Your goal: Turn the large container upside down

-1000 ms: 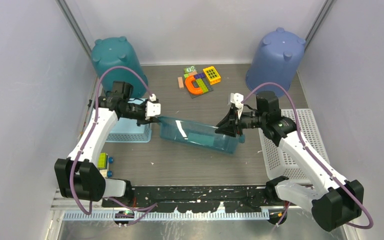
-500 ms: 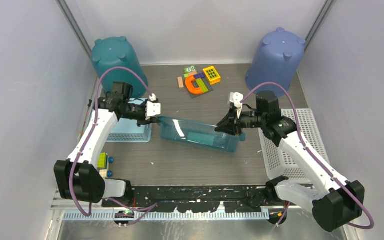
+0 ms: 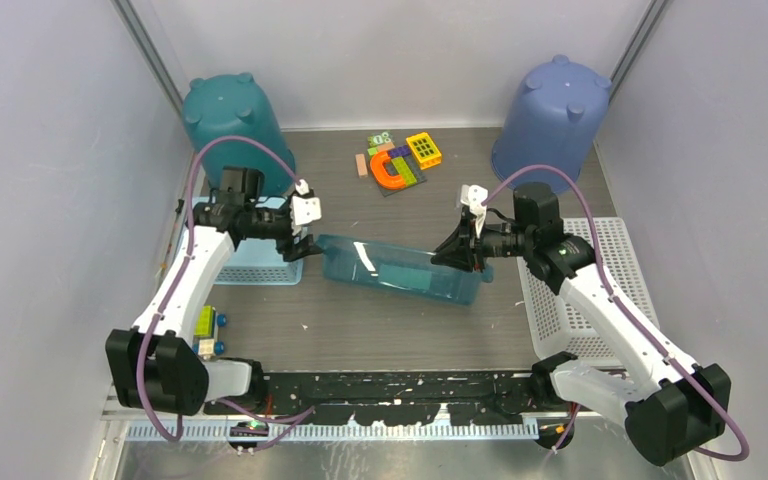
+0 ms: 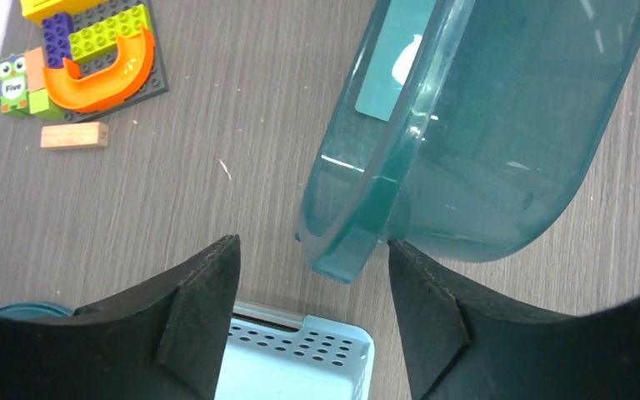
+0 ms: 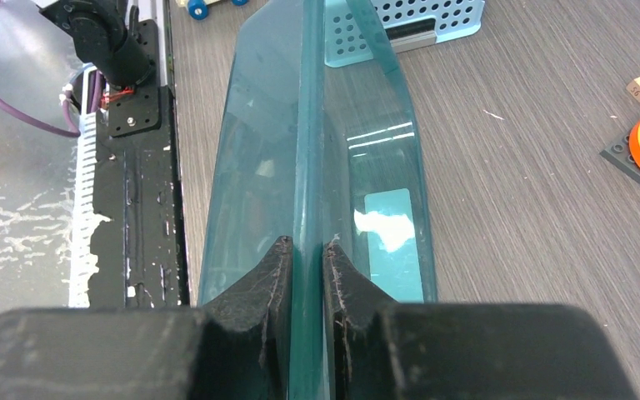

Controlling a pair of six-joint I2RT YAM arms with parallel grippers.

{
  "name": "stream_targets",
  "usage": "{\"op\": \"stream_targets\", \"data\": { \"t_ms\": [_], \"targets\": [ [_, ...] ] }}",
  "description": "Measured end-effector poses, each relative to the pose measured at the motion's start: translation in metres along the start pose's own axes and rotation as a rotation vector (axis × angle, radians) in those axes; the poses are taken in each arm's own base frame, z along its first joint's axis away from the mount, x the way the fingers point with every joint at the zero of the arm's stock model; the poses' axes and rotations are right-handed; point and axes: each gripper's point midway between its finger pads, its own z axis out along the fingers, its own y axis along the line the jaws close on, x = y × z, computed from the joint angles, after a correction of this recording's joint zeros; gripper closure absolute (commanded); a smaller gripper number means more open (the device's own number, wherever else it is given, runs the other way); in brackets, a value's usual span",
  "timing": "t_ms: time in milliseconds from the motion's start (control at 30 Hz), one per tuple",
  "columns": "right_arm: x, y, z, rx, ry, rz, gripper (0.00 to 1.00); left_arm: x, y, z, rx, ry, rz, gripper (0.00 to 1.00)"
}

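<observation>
The large container (image 3: 400, 268) is a clear teal bin lying tilted across the middle of the table. My right gripper (image 3: 462, 254) is shut on the rim at its right end; in the right wrist view the thin rim (image 5: 308, 150) runs edge-on between the pressed fingers (image 5: 307, 246). My left gripper (image 3: 305, 244) stands open at the bin's left end. In the left wrist view the rim corner (image 4: 346, 262) pokes into the gap of the gripper (image 4: 312, 250), close to the right finger and apart from the left one.
An upturned teal bucket (image 3: 232, 120) stands back left and an upturned blue bucket (image 3: 550, 110) back right. A light blue perforated basket (image 3: 250, 262) sits under the left arm. A white perforated tray (image 3: 600, 290) lies at right. Toy bricks (image 3: 397, 160) lie behind the bin.
My left gripper has opened and let go of the bin's left end. The bin has settled slightly lower. The right gripper keeps its grip.
</observation>
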Motion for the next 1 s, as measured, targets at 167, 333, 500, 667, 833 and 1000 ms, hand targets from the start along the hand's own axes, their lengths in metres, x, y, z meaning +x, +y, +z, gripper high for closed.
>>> {"op": "stream_targets", "data": {
  "t_ms": [167,333,500,667,833,1000],
  "targets": [
    [0.000,-0.001,-0.001,0.004,-0.001,0.026,0.96,-0.007,0.006,-0.003,-0.063,-0.025,-0.045,0.18],
    [-0.001,-0.002,-0.003,0.009,-0.010,0.069,0.97,-0.017,0.015,-0.007,-0.144,-0.065,-0.097,0.00],
    [-0.003,-0.006,-0.004,0.004,-0.033,0.126,0.97,-0.036,0.027,-0.017,-0.244,-0.122,-0.149,0.00],
    [-0.004,-0.014,-0.005,0.007,-0.060,0.187,0.98,-0.045,0.040,-0.024,-0.323,-0.154,-0.226,0.00],
    [-0.007,-0.024,-0.006,0.014,-0.084,0.231,0.98,-0.048,0.047,-0.028,-0.372,-0.169,-0.313,0.00],
    [-0.008,-0.028,-0.006,0.023,-0.095,0.241,0.98,-0.051,0.047,-0.033,-0.396,-0.175,-0.343,0.00]
  ]
}}
